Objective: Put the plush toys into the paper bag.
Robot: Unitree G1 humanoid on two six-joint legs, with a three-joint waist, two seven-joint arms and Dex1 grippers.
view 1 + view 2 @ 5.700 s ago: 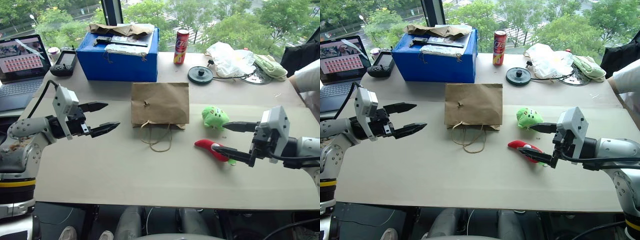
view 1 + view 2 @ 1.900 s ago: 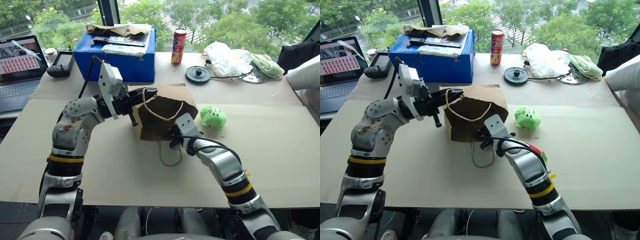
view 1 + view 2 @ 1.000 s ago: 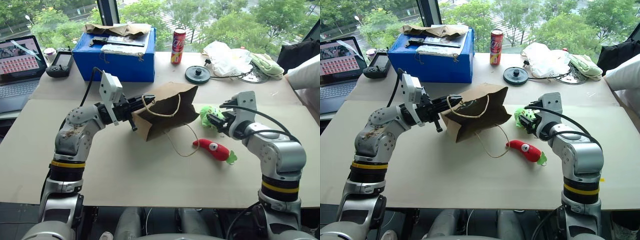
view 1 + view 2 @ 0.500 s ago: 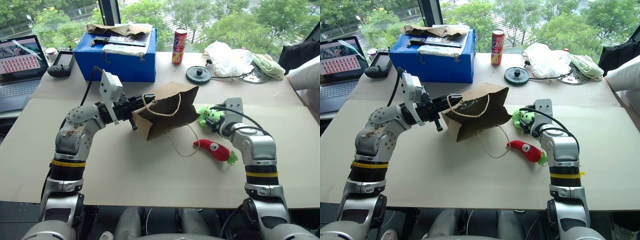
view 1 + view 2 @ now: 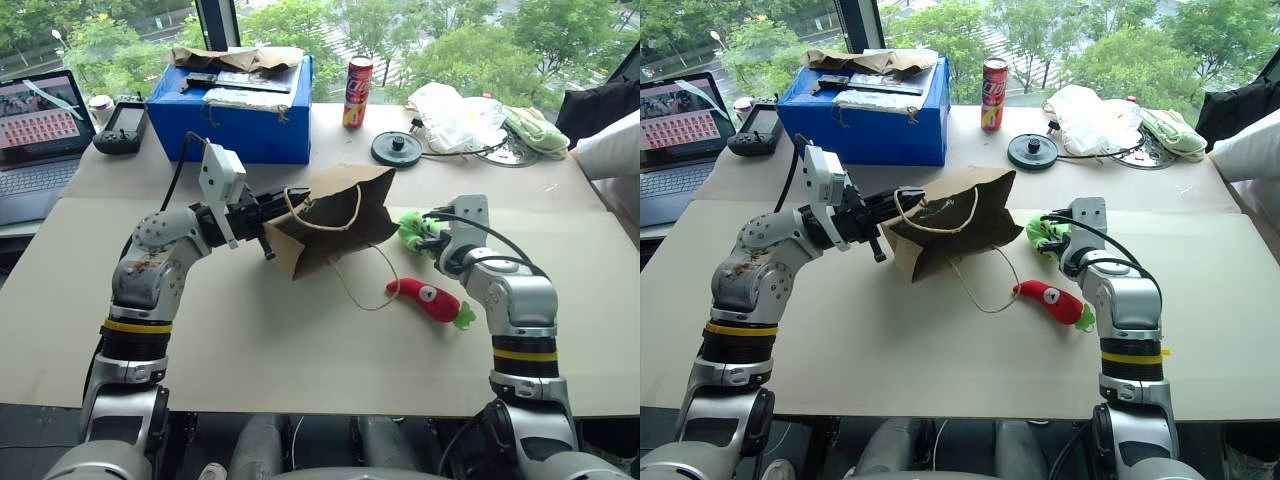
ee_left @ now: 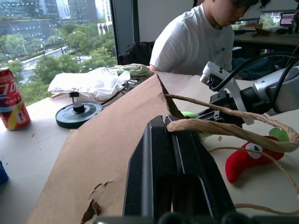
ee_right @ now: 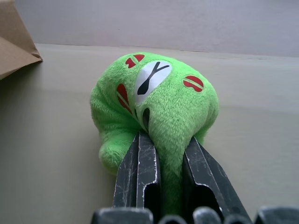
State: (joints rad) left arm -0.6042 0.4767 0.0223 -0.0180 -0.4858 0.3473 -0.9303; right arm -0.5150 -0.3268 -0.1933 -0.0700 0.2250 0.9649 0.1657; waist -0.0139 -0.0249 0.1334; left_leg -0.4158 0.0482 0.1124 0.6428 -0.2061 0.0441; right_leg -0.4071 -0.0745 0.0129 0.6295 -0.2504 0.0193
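My left gripper [image 5: 283,211] is shut on the rim and twine handle of the brown paper bag [image 5: 335,225], holding it raised and tilted above the table. The left wrist view shows the shut fingers [image 6: 159,154] pinching the paper edge and the twine. To the right of the bag, my right gripper [image 7: 166,140] is shut on the green plush toy [image 7: 159,93], which rests on the table [image 5: 300,350]. The red chili-shaped plush toy [image 5: 428,297] lies on the table just in front of that gripper. The bag's second handle loop [image 5: 362,285] trails down to the table.
A blue box [image 5: 240,110], a red can [image 5: 357,78], a black disc [image 5: 397,148] and a white plastic bag [image 5: 455,110] stand along the far side. A laptop [image 5: 40,115] and a handheld device [image 5: 120,125] sit far left. A person [image 6: 196,37] sits at the right.
My right gripper has shut on the green plush toy, having stood open beside it one second ago. The left gripper keeps the lifted bag still; earlier the bag lay flat on the table.
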